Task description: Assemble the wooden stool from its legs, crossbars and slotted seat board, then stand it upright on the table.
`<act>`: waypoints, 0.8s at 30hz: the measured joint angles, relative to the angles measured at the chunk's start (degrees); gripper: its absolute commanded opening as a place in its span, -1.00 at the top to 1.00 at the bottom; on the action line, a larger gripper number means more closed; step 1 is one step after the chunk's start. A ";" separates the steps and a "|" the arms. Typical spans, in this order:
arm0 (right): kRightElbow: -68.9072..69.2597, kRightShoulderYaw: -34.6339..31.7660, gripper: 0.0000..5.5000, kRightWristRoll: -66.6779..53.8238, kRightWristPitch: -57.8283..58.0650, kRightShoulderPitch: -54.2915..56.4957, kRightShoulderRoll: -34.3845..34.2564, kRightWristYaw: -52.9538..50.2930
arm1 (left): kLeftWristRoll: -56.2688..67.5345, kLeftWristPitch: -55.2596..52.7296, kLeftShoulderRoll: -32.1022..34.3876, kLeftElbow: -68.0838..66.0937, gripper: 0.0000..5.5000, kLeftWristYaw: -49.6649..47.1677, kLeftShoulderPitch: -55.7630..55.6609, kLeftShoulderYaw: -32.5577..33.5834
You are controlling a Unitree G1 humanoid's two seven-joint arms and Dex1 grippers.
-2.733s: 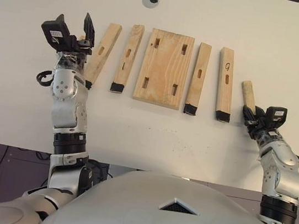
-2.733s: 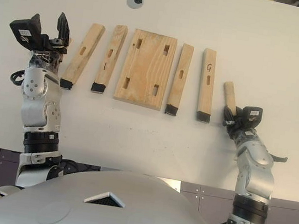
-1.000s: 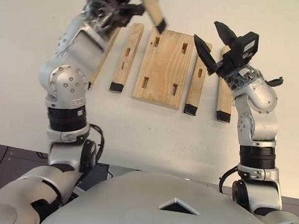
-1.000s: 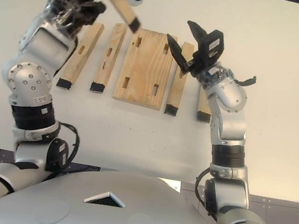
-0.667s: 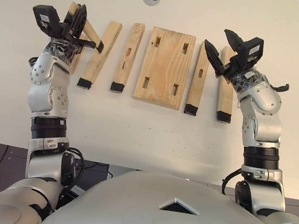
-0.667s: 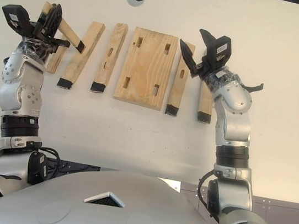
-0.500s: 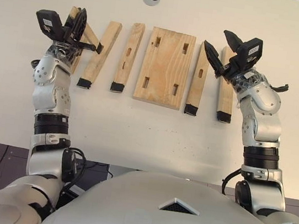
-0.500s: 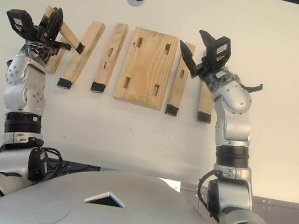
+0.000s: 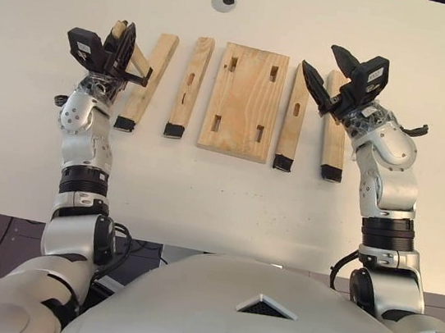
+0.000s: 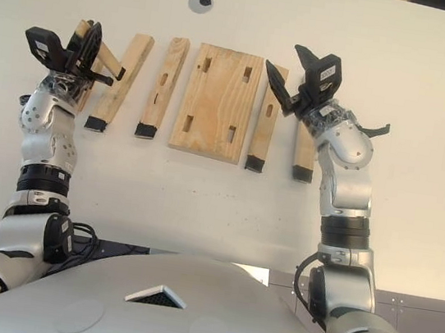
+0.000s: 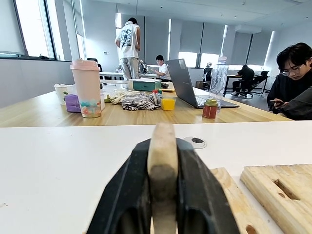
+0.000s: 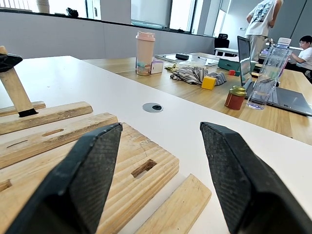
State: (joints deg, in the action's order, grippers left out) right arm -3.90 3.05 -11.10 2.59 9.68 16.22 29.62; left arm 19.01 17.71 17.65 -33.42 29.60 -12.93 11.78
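**Colours and patterns.** The table (image 9: 406, 43) is shown in plain white, with a round grey-and-black grommet (image 9: 224, 0) set in it. The seat board (image 9: 244, 101) and the four legs (image 9: 190, 86) are seen in pale yellowish wood streaked with darker grain, and each leg is capped in black at one end. The crossbar (image 9: 140, 62) is of the same pale wood, tipped black. The left gripper (image 9: 122, 53) and right gripper (image 9: 319, 55) are finished in matt black. Behind, on a tan wooden desk (image 11: 44, 112), are seen a pink cup (image 11: 87, 87) with pastel blotches near its base, a yellow block (image 11: 168, 104), a black-and-white striped cloth (image 11: 141, 101) and a red jar (image 11: 210, 108) with a gold lid.
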 measured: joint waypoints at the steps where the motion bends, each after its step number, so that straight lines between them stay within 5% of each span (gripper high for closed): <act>1: 0.00 0.02 -0.08 0.07 0.00 0.00 0.00 -0.03 | 0.00 0.24 0.01 -0.18 0.86 0.03 -0.02 -0.10; 5: 0.55 -0.09 -0.08 0.30 0.01 -0.43 0.02 -0.57 | -2.06 -5.15 0.31 -0.07 0.56 -1.70 5.85 -0.42; 10: 1.83 -0.47 -0.08 0.39 0.00 -1.83 -0.11 -2.36 | -1.25 -14.54 4.28 15.34 0.25 -3.24 9.15 1.58; 19: 3.56 -0.81 -0.08 0.50 -0.08 -4.77 -0.03 -4.65 | 2.40 -46.09 8.18 36.35 -0.30 -7.88 17.35 1.35; 24: 3.42 -0.39 -0.08 0.55 -0.08 -4.44 0.08 -4.21 | 0.97 -50.70 6.10 36.02 -0.30 -10.59 17.28 -1.01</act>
State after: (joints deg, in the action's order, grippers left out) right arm -0.47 2.66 -10.55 2.51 5.25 16.30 25.41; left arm 19.98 -32.98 23.75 2.60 19.01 4.35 10.77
